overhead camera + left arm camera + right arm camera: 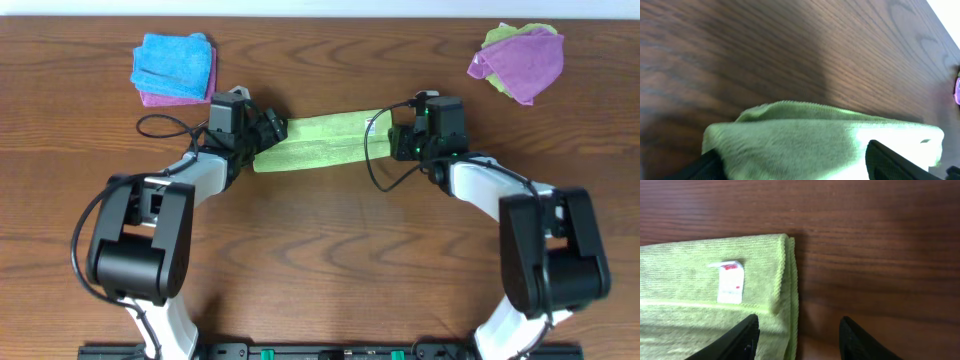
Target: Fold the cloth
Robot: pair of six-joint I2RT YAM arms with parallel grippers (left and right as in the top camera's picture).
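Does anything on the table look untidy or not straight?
The folded lime-green microfibre cloth lies slightly askew, its left end nearer the robot than its right. At the far right corner, a crumpled purple cloth sits untidily on a second green cloth, unlike the neat blue and purple stack far left.

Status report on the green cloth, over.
Left gripper open over cloth end. Right gripper open at tagged end. Cloth a folded strip. Nothing blocking.

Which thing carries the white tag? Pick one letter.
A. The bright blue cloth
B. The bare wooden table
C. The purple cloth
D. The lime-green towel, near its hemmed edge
D: in the right wrist view the white tag lies flat on the lime-green towel, close to its hemmed edge and just ahead of the right gripper.
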